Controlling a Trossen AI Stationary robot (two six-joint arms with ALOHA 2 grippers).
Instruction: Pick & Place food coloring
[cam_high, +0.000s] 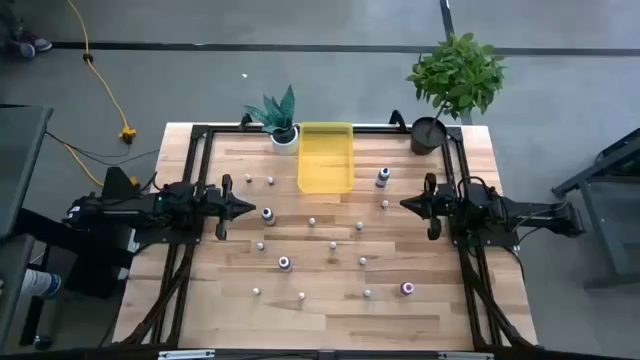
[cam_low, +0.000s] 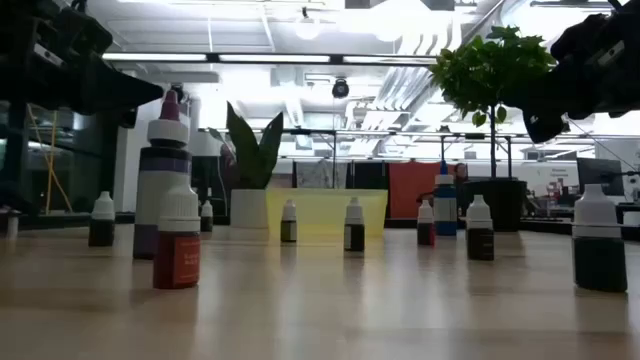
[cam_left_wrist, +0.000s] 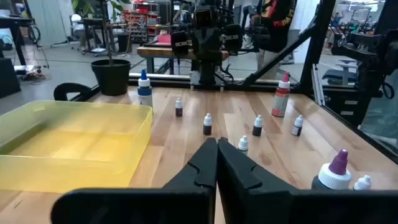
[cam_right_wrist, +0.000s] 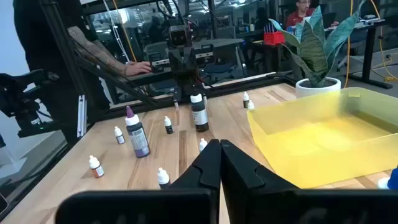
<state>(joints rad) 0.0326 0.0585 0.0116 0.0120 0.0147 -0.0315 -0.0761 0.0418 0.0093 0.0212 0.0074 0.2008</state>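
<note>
Both arms are idling over the table (cam_high: 330, 320), facing each other across it. Left gripper (cam_high: 247, 208) is hovering above the left side, fingers (cam_left_wrist: 205, 163) clenched together, holding nothing. Right gripper (cam_high: 405, 205) is sitting mirrored on the right side, its fingers (cam_right_wrist: 217, 163) also pressed shut and empty. Food coloring bottles (cam_high: 333, 245) are standing upright, scattered across the table between and in front of the two grippers, none of them in the tray. A dark-bodied bottle (cam_high: 267, 214) is standing just beside the left gripper; a blue bottle (cam_high: 382, 177) is standing right of the tray; a purple one (cam_high: 284, 263) and a pink one (cam_high: 407, 288) are sitting nearer the front edge. Yellow tray (cam_high: 325, 170) is sitting at the back centre, nothing visible inside it. Small plant in a white pot (cam_high: 283, 122) is standing left of the tray at the back edge, leafy plant in a black pot (cam_high: 428, 134) at the back right corner. In the right wrist view a person's arm (cam_right_wrist: 102, 57) is showing beyond the table.
</note>
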